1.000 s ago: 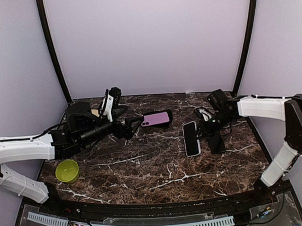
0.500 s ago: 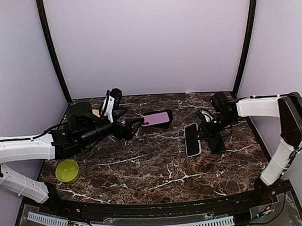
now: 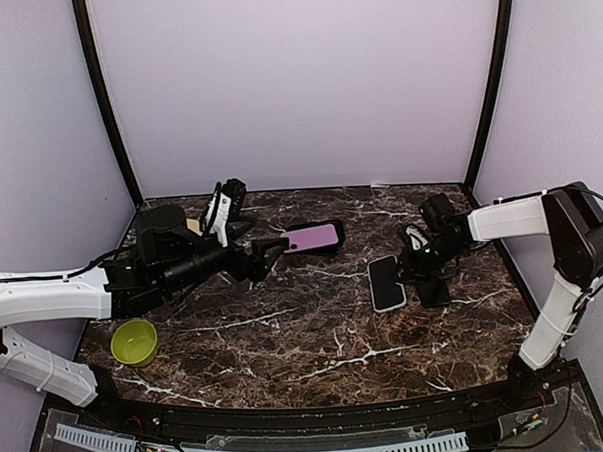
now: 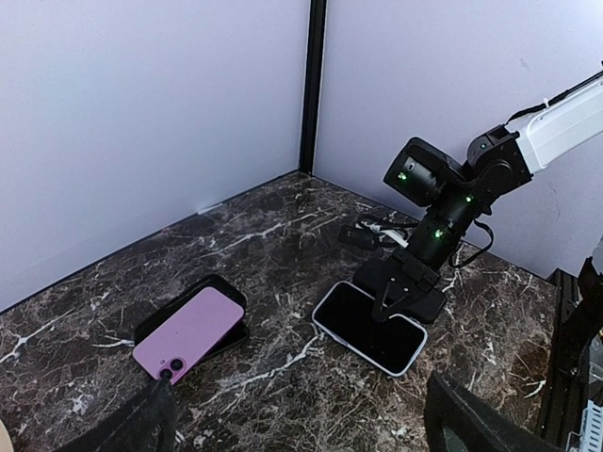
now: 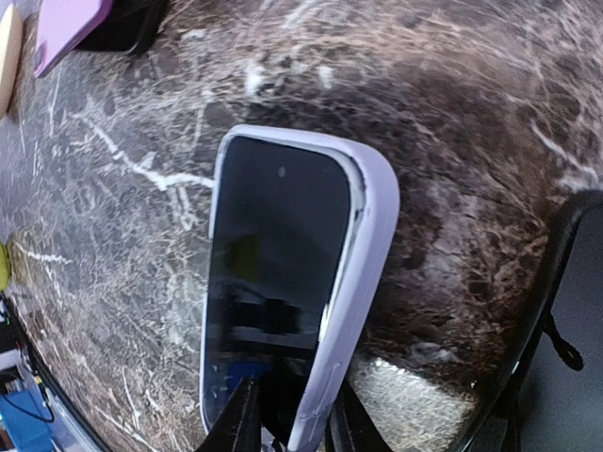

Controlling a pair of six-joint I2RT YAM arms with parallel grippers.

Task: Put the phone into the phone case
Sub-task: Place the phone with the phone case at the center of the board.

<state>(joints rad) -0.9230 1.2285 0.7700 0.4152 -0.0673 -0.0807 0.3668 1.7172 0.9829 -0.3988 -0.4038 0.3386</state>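
The phone [image 3: 386,283] is seen lying screen up on the marble table [image 3: 307,351], right of the middle. It is set in a pale case [image 5: 360,268], whose side wall shows along one long edge.

The right gripper [image 3: 411,268] is lowered at the middle of the phone's right long edge. In the right wrist view its two fingers [image 5: 240,419] are placed on either side of the cased edge, the gap between them narrow. Whether the edge is pinched or the fingers stand just clear of it cannot be told.

A flat black thing [image 3: 431,288] is seen just to the right of the phone, under the right arm.

The left gripper [image 3: 266,254] is held above the table left of the middle, its jaws spread wide and nothing between them. Just beyond it, a pink phone [image 3: 314,236] is laid back up on a black case [image 4: 155,325], well apart from the cased phone.

A green bowl [image 3: 133,341] is set near the left edge of the table, beside the left arm.
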